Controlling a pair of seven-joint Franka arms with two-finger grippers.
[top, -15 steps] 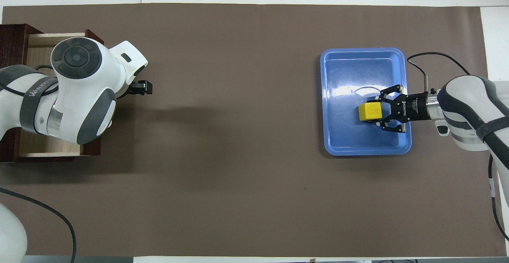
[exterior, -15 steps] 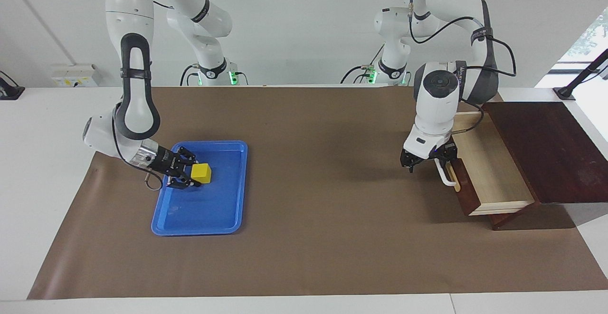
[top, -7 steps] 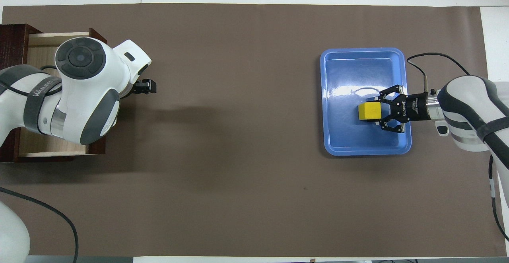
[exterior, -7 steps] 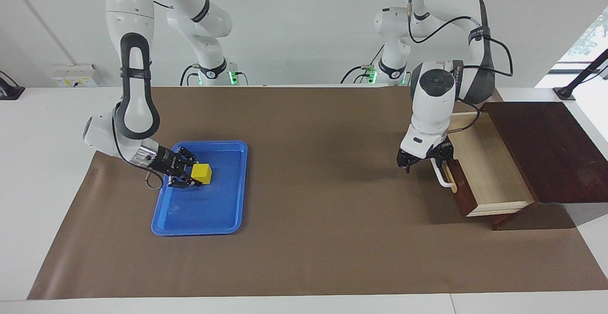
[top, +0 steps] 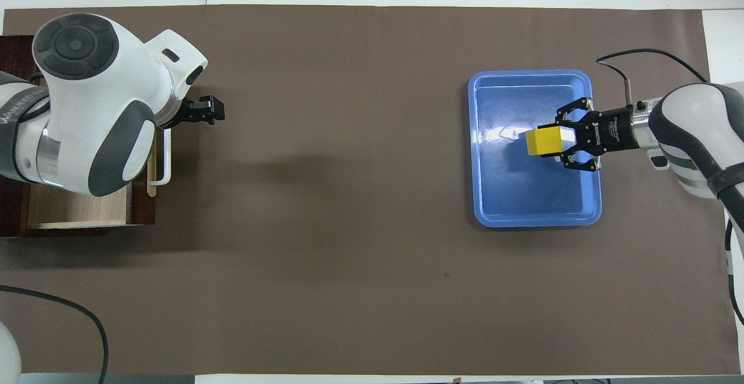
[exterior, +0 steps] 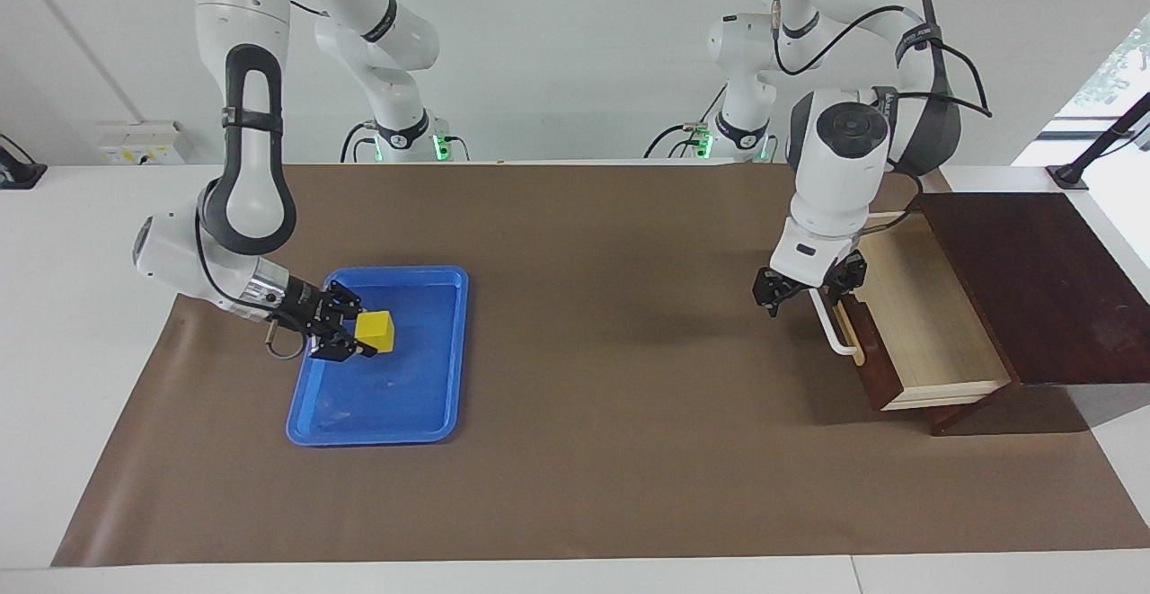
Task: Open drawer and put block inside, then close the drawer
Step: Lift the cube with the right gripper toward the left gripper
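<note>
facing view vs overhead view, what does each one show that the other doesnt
Only the facing view shows the arms' bases and that the small yellow cube hangs lifted above the blue rectangular tray. It also shows most of the open wooden drawer's pale interior.

Only the overhead view shows the left arm's white body covering most of that drawer.

Both show the right gripper shut on the cube over the tray, the left gripper open over the brown mat beside the drawer's white bar handle.
</note>
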